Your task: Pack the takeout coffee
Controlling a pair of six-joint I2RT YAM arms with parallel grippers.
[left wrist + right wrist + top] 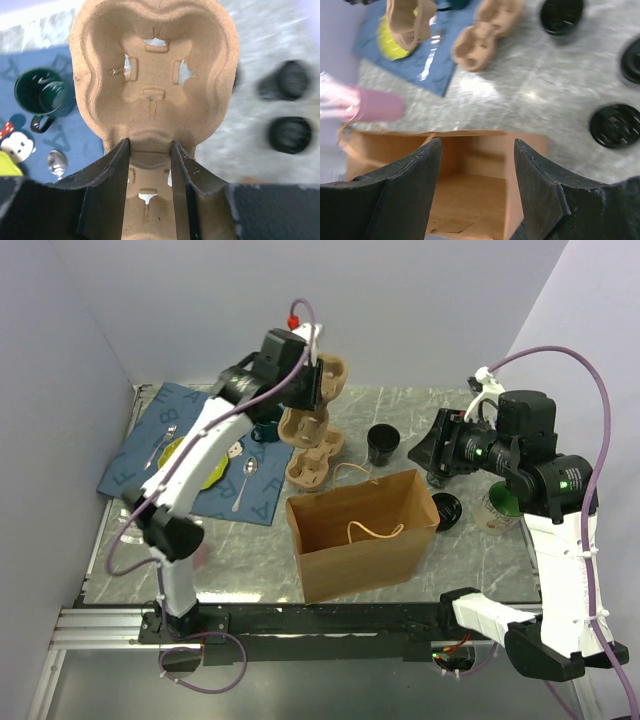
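Note:
The takeout coffee, a small black cup (382,443), stands on the marble table behind the brown paper bag (365,530); the right wrist view has it at the top (561,15). A round black lid (447,510) lies flat by the bag's right side. My left gripper (318,380) is raised at the back and shut on a cardboard cup carrier (152,65), one finger on each side of its rib (150,142). My right gripper (418,452) hovers right of the cup, open and holding nothing, with the bag's open mouth (470,190) below its fingers (477,145).
One more cardboard carrier lies left of the cup. A blue placemat (150,435) carries a yellow plate (200,465), spoons and a dark green mug (42,92). A pink cup (375,105) lies near the bag's left. Another black lid (632,60) and a clear cup (500,505) sit on the right.

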